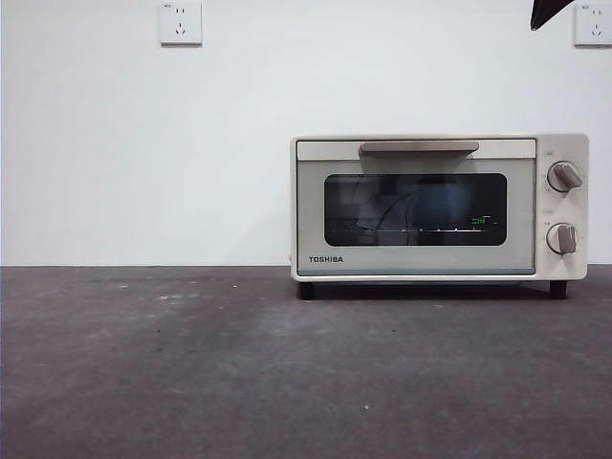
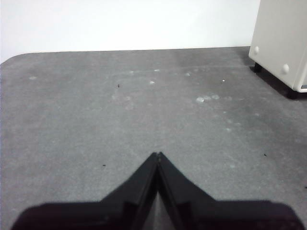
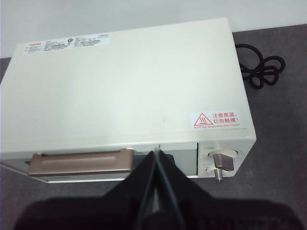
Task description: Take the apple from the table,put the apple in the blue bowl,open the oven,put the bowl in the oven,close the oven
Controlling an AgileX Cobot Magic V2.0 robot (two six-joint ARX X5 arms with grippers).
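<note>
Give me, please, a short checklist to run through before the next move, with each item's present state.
1. Oven door shut, handle free: ok.
2. Apple located: not ok, no view shows it.
3. Blue bowl located: not ok on the table; behind the dark window, cannot tell.
4. Left pincer empty: ok, shut on nothing over bare table.
5. Right pincer empty: ok, shut on nothing, above the oven's front edge beside the handle.
</note>
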